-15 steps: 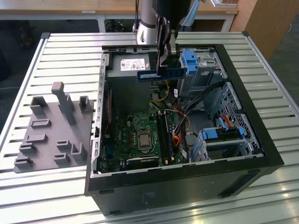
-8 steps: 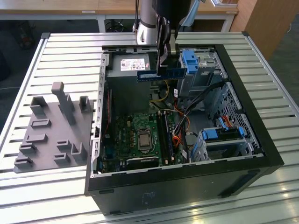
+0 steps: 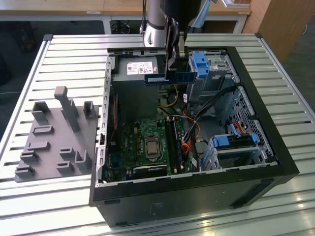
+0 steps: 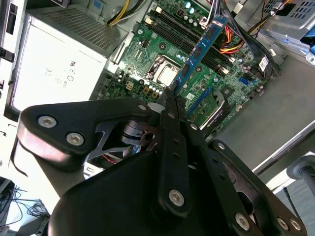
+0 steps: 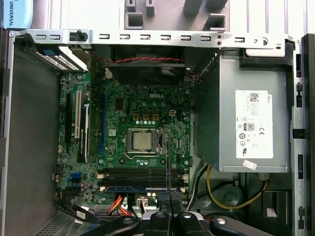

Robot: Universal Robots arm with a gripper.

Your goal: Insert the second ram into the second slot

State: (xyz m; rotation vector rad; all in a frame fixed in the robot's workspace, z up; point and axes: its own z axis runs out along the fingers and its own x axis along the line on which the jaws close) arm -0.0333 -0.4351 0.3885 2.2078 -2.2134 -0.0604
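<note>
Here we log the gripper (image 3: 173, 73) clamped on the second ram (image 3: 170, 77) above the case (image 3: 172, 206); the first wrist view adds a seated blue stick (image 5: 133, 188).

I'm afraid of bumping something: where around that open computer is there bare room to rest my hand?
Bare table slats lie beyond the grey fixture plate and at the exterior view's right of the case. Inside is crowded: motherboard, cables, drive bays, with the gripper holding the second ram above.
</note>
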